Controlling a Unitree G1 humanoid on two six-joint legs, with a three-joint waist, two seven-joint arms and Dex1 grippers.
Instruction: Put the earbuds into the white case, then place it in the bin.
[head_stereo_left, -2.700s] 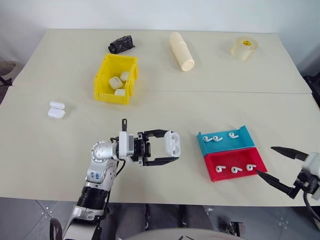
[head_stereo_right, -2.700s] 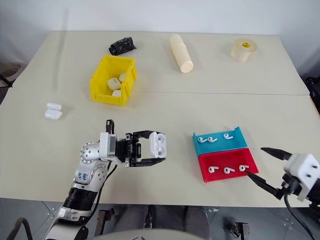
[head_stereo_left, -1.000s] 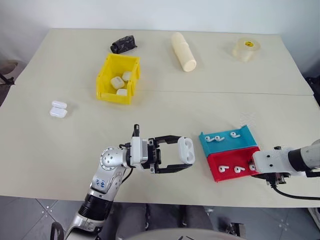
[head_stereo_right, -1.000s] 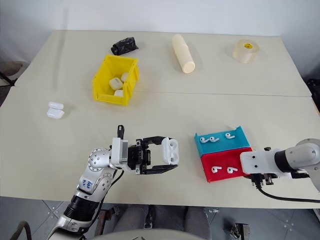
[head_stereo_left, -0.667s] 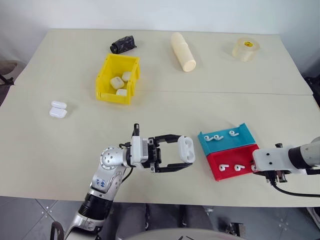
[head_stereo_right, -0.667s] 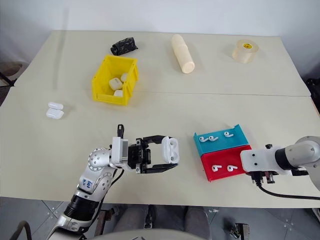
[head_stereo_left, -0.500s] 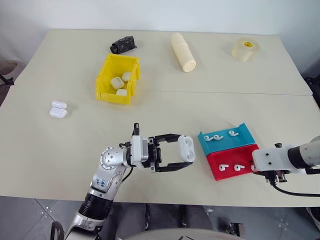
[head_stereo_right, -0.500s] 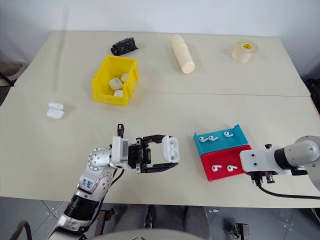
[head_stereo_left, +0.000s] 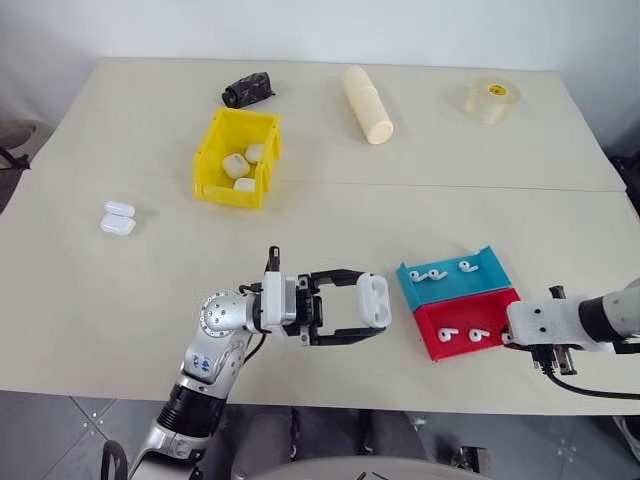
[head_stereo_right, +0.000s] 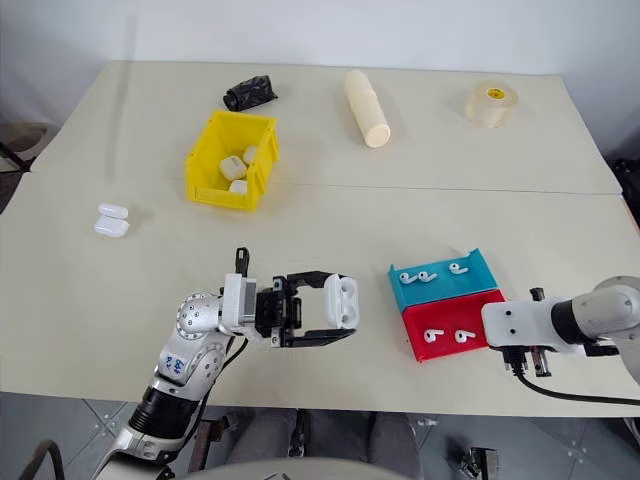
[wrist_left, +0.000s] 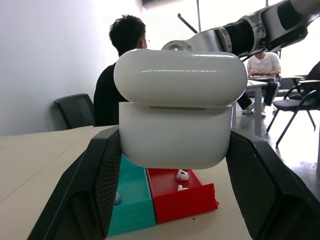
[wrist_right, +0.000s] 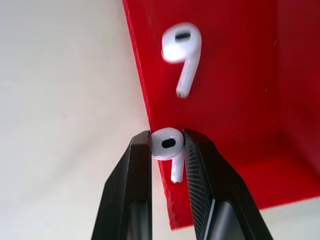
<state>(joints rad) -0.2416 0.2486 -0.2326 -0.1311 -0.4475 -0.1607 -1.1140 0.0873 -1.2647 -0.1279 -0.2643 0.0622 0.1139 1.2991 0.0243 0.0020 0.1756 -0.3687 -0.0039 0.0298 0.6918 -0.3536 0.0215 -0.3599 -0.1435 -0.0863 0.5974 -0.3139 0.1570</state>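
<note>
right pincer (wrist_right: 167, 145) pinches an earbud (wrist_right: 167, 146) over the red tray (wrist_right: 235, 100).

We see the white case (head_stereo_left: 373, 300) held above the desk, lid seemingly open; one earbud (wrist_right: 168, 146) is pinched; the bin (head_stereo_left: 236, 158) holds three cases.

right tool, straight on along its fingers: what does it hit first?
Probably the red tray. The right tool is shut on an earbud and points down at the tray's near edge, beside another earbud. Depth is unclear; it could meet the table just outside the rim.
</note>
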